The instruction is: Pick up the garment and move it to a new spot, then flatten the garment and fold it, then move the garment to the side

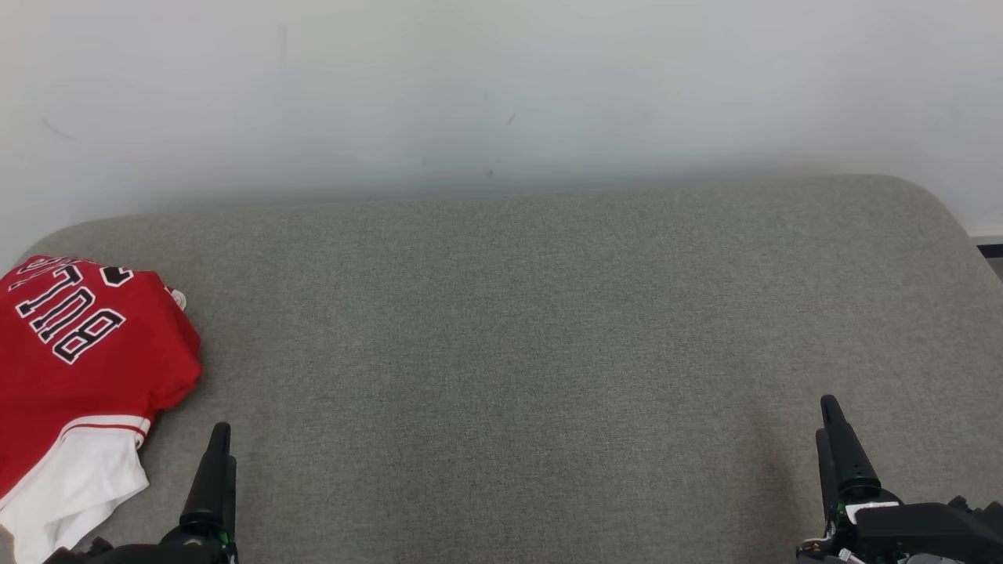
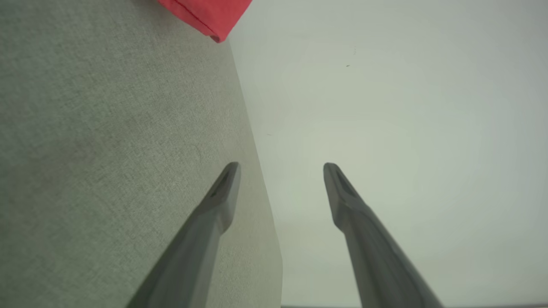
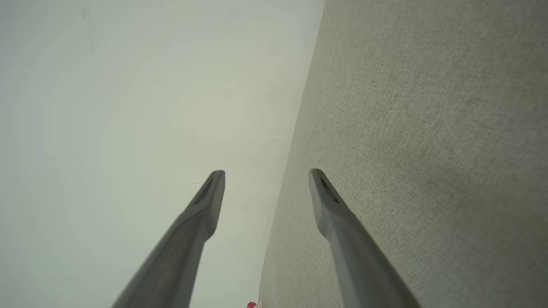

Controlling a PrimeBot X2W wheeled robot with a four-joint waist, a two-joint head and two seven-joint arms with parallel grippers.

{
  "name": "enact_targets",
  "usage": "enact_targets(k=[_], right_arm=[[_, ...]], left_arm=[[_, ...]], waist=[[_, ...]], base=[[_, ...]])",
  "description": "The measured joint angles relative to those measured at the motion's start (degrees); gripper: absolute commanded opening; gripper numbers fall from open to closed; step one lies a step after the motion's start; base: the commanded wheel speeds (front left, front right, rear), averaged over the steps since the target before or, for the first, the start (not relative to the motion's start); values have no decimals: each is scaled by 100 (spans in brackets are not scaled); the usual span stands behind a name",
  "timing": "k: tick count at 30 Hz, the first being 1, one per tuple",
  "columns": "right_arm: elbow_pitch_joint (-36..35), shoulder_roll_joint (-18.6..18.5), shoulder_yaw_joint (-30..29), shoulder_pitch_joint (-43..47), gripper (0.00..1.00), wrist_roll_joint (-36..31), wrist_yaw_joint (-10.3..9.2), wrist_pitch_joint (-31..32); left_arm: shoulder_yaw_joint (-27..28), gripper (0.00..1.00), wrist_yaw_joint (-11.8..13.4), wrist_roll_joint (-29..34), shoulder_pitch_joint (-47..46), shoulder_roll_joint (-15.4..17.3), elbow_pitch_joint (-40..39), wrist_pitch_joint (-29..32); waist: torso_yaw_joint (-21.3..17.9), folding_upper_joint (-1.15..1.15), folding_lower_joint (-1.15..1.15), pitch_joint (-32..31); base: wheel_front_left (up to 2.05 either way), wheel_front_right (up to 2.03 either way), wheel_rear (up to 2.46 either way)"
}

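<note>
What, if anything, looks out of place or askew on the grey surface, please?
Only a little: the red and white garment lies loosely folded at the left end of the grey surface, with its white hem rumpled and its lettering slanted. Nothing looks spilled or damaged.

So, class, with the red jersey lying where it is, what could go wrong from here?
The jersey sits at the left edge of the grey surface, so a tug may pull it off.
It lies in layers; the open left gripper may pinch just one.
The open right gripper is far across, a long reach.
</note>
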Motion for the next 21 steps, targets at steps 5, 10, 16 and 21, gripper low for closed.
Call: enact_targets(k=[5,10,16,21], right_arm=[[-129,0,65,0,100,-554,0,-120],[-231,-1,141,1,100,-1127,0,-238],[-336,-8,260,4,100,-1849,0,-357],[-405,-29,370,8,100,-2434,0,-460]], left_arm=[[-13,100,101,571,0,1,-190,-126],[-67,100,199,1257,1,4,-372,-245],[-157,100,282,2176,4,7,-542,-370],[-190,100,346,2881,12,22,-630,-468]], waist=[[-2,0,0,15],[1,0,0,25],[5,0,0,33],[0,0,1,38]], base=[[0,0,0],[0,0,0],[0,0,0],[0,0,0]])
